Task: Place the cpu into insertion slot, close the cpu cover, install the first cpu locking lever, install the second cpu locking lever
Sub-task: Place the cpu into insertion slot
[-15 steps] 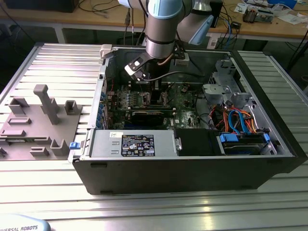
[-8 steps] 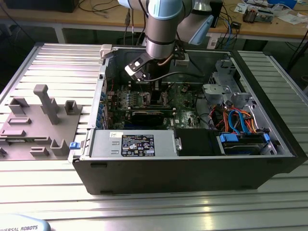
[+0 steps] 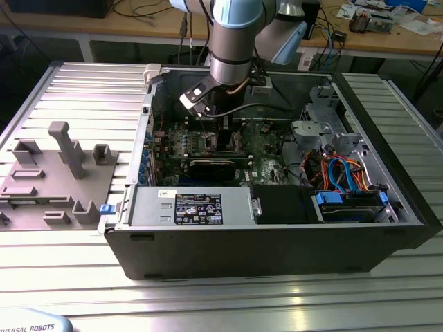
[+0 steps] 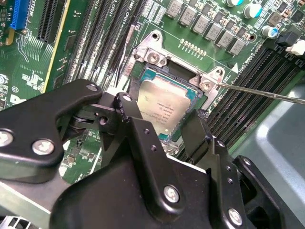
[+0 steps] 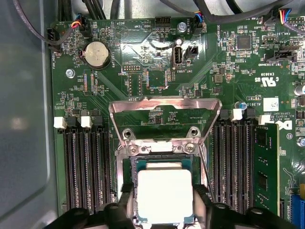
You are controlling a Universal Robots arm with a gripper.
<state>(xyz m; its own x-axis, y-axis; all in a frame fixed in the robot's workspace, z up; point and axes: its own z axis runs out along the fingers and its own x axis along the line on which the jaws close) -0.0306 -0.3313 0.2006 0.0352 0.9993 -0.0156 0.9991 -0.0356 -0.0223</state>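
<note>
The cpu (image 5: 164, 193), a small square chip with a pale metal top, lies level in the insertion slot (image 5: 125, 164) on the green motherboard; it shows in both wrist views (image 4: 164, 105). My gripper (image 5: 164, 207) (image 4: 159, 119) reaches down over it, its black fingers (image 4: 126, 107) pressed to the chip's opposite edges. The cpu cover (image 5: 164, 102), a thin silvery frame, stands swung up past the socket's hinge end. A thin wire lever (image 4: 267, 94) sticks out beside the socket. In the exterior view the gripper (image 3: 218, 128) is low inside the open computer case (image 3: 277, 242).
Black memory slots (image 5: 88, 167) flank the socket on both sides, and one slot holds a green memory stick (image 5: 267, 167). Cables and drive bays (image 3: 346, 180) fill the case at the exterior view's right. A grey parts fixture (image 3: 55, 173) lies outside the case at the left.
</note>
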